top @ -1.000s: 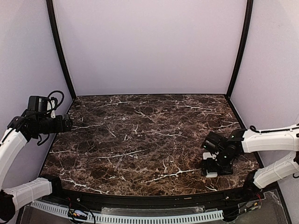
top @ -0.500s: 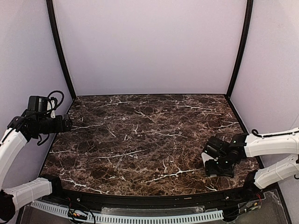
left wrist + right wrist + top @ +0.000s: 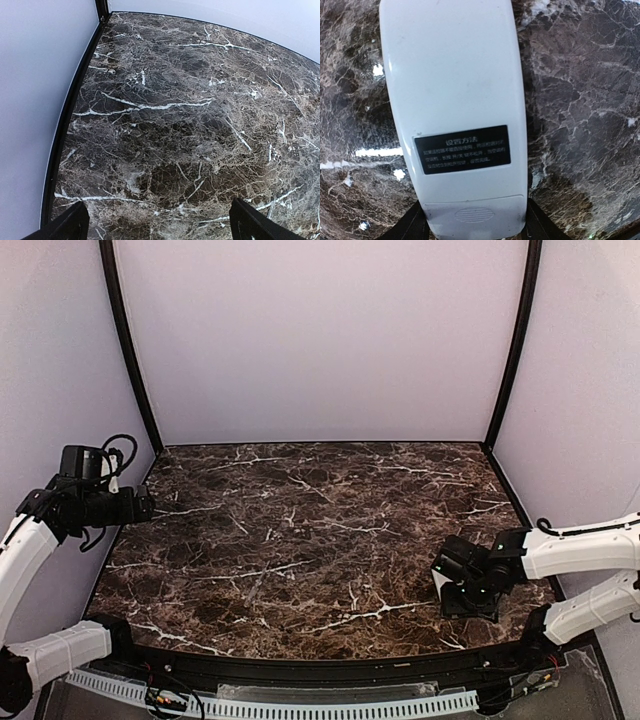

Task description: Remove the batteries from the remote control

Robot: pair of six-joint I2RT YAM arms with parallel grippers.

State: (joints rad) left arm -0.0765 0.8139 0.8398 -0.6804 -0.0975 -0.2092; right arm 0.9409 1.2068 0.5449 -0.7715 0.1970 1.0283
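The white remote control (image 3: 452, 100) fills the right wrist view, back side up. It bears a black label (image 3: 462, 149) and a closed ribbed battery cover (image 3: 475, 214) at its near end. My right gripper (image 3: 475, 229) is shut on that near end, a black finger on each side, low over the marble table. In the top view the right gripper (image 3: 462, 590) is at the near right, with a white bit of the remote (image 3: 439, 578) showing. My left gripper (image 3: 140, 505) is open and empty, held up at the far left; the left wrist view (image 3: 157, 227) shows only table. The batteries are hidden.
The dark marble table (image 3: 300, 540) is bounded by white walls and black corner posts (image 3: 130, 350). A black rim runs along the table's left edge (image 3: 75, 100). The arm bases and a cable tray (image 3: 300, 705) lie along the near edge.
My right gripper has turned and shifted a little and closed on the remote; the white end now shows at its left side. The left arm has not moved.
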